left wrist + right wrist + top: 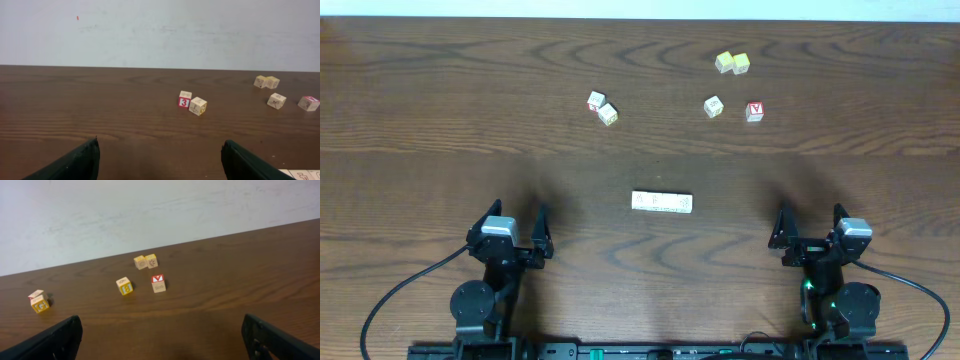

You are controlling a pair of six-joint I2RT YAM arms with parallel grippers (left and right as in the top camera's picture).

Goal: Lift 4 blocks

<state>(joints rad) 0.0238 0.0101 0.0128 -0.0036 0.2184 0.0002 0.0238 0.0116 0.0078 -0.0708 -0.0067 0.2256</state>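
Digit "3" stood on red face of cube (184,102); prints on some other cubes (198,106) were too small to read.

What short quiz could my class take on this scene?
1. How many loose cubes lie beyond the bar of four blocks? A four, B six, C eight.
2. True or false: the bar stands upright on end.
3. Fill in: the red-topped cube lies toward the robot's ____ side.
Key: 1 B; 2 false, it lies flat; 3 right.
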